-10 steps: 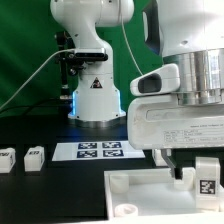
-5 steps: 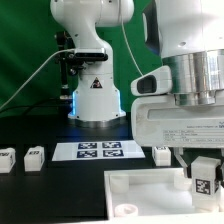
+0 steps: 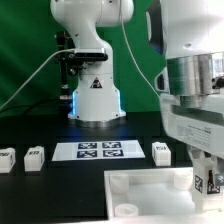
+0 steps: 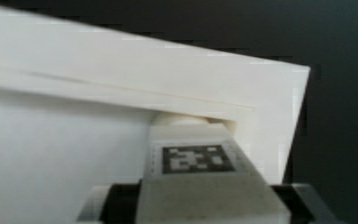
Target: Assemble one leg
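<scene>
My gripper (image 3: pixel 207 176) is shut on a leg (image 3: pixel 212 182), a small white block with a black-and-white tag. It holds the leg upright at the near right corner of the large white plate (image 3: pixel 150 193). In the wrist view the leg (image 4: pixel 195 160) sits between my dark fingers (image 4: pixel 115 203), with its far end at a round socket near the plate's corner (image 4: pixel 247 90). I cannot tell whether the leg is seated in the socket. My gripper (image 4: pixel 202 208) is only partly in that view.
Two more legs (image 3: pixel 8 160) (image 3: pixel 34 157) stand at the exterior view's left, and another one (image 3: pixel 161 152) stands behind the plate. The marker board (image 3: pixel 98 150) lies in front of the robot base (image 3: pixel 95 95).
The wrist has turned with the leg. The held leg is still at the plate's right corner. The leg behind the plate has come fully into view.
</scene>
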### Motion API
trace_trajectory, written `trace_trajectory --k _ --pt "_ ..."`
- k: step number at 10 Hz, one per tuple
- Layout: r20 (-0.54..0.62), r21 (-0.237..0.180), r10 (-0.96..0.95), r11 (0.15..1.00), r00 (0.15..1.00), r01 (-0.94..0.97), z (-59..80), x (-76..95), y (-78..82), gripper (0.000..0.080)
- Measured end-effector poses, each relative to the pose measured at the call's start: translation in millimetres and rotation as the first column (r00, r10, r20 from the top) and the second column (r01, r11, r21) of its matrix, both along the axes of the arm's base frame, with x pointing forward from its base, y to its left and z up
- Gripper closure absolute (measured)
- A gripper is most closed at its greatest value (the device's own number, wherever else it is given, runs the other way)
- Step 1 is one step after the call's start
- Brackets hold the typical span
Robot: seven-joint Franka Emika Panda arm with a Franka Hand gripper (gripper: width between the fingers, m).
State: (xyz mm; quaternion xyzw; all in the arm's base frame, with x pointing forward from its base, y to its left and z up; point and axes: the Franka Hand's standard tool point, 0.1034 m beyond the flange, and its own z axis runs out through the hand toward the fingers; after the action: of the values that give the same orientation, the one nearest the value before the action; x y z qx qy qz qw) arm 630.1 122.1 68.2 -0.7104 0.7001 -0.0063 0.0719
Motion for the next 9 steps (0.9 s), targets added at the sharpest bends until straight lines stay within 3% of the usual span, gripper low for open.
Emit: trace_trajectory --k 1,2,4,5,6,7,9 --pt "-0.018 0.035 -0.193 0.981 0.981 0.193 -0.5 0.5 1.0 0.0506" --pt "-0.026 0.046 -0.269 0.962 0.963 0.270 -0.6 1.0 0.6 0.0506" --pt "-0.021 0.043 -0.231 0.972 0.973 0.232 -0.9 0.8 0.8 0.0506" --pt "-0.019 0.041 -0.213 0.976 0.977 0.213 -0.9 0.7 0.9 0.0276" --pt "-0.010 0.035 -0.158 0.987 0.987 0.158 -0.8 0.4 1.2 0.0276" --pt "0.022 0.011 0.043 0.999 0.999 -0.043 0.0 -0.7 1.0 0.0176" --pt "0.056 -0.045 0.367 0.930 0.929 -0.364 -2.6 -4.7 -4.0 0.0158"
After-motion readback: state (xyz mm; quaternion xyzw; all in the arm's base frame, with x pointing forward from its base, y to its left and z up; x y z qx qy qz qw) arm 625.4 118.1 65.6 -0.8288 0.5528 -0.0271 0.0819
